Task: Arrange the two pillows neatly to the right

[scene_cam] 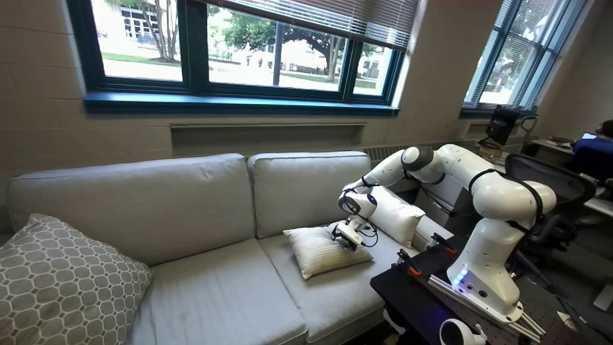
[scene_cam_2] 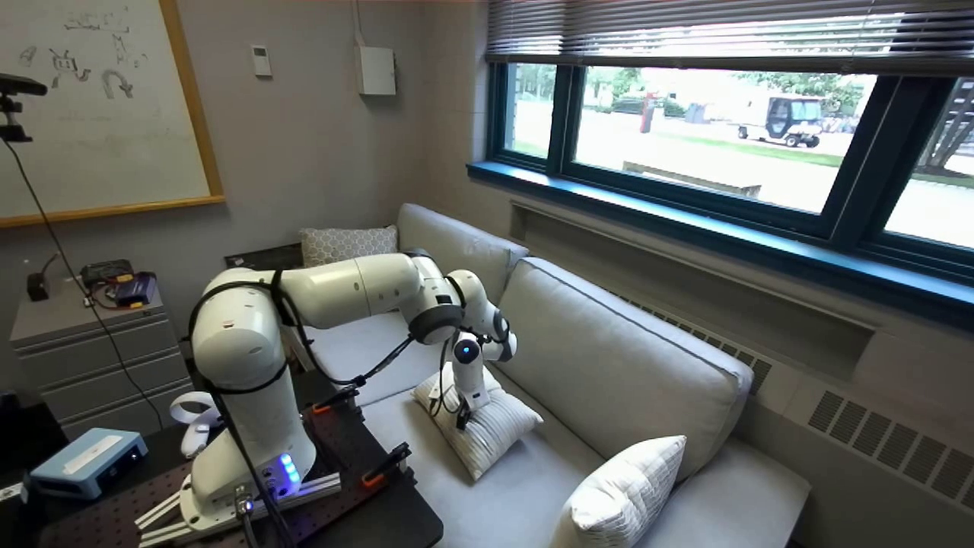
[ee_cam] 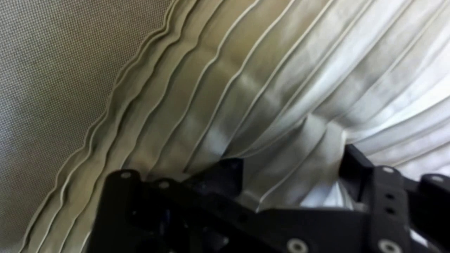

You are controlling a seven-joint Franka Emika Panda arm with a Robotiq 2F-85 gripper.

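Claw [ee_cam: 291,168] pressed into ribbed pillow [scene_cam: 317,253], jaws standing apart.

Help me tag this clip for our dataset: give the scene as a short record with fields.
Place: pale sofa
Task item A: ribbed cream pillow, lying on the seat
Task item B: white pillow, tilted up beside the armrest
Contact: gripper against the ribbed cream pillow, jaws apart, fabric bunched between them; whether it grips is unclear
Also present: lattice-patterned cushion, at the sofa's opposite end
Status: items A and B apart, not yet side by side
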